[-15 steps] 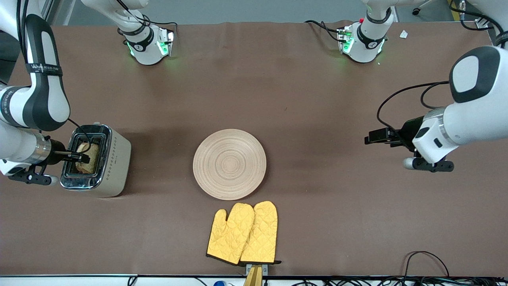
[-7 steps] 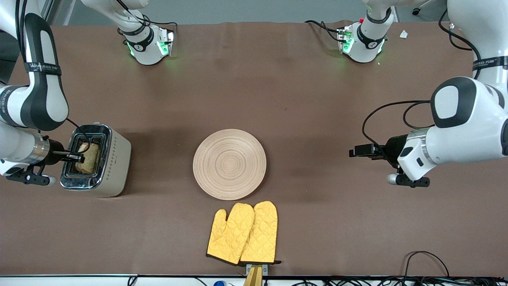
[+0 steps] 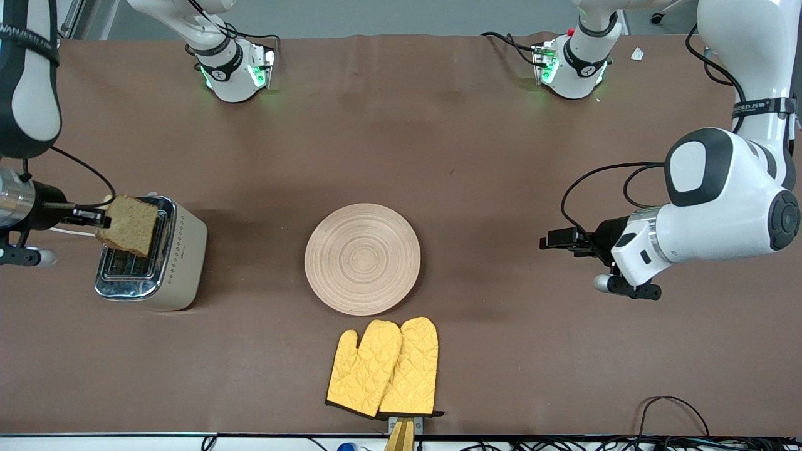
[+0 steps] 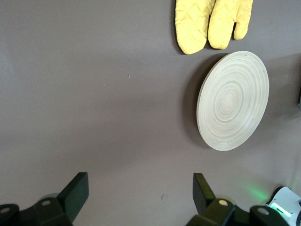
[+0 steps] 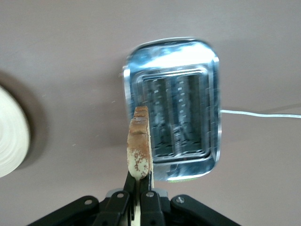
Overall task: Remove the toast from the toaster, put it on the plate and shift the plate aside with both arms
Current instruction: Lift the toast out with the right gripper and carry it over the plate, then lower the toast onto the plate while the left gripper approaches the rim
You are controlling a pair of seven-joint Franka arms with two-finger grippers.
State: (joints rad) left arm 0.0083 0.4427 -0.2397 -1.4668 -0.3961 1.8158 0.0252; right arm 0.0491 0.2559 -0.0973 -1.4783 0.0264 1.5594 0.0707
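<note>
My right gripper (image 3: 97, 217) is shut on the toast (image 3: 129, 224), a light brown speckled slice, and holds it in the air over the toaster (image 3: 169, 266). In the right wrist view the toast (image 5: 139, 150) stands edge-on between the shut fingers, above the toaster's empty slots (image 5: 176, 120). The round beige plate (image 3: 362, 258) with ring grooves lies at the table's middle; it also shows in the left wrist view (image 4: 233, 100). My left gripper (image 3: 551, 240) is open and empty, over bare cloth toward the left arm's end of the table, apart from the plate.
Yellow oven mitts (image 3: 385, 367) lie nearer to the front camera than the plate, close to the table's edge. The toaster's white cable (image 5: 263, 113) runs off beside it. Both arm bases (image 3: 235, 72) stand along the top edge.
My right gripper has lifted the toast up out of the toaster slot. My left arm has moved its open gripper closer to the plate.
</note>
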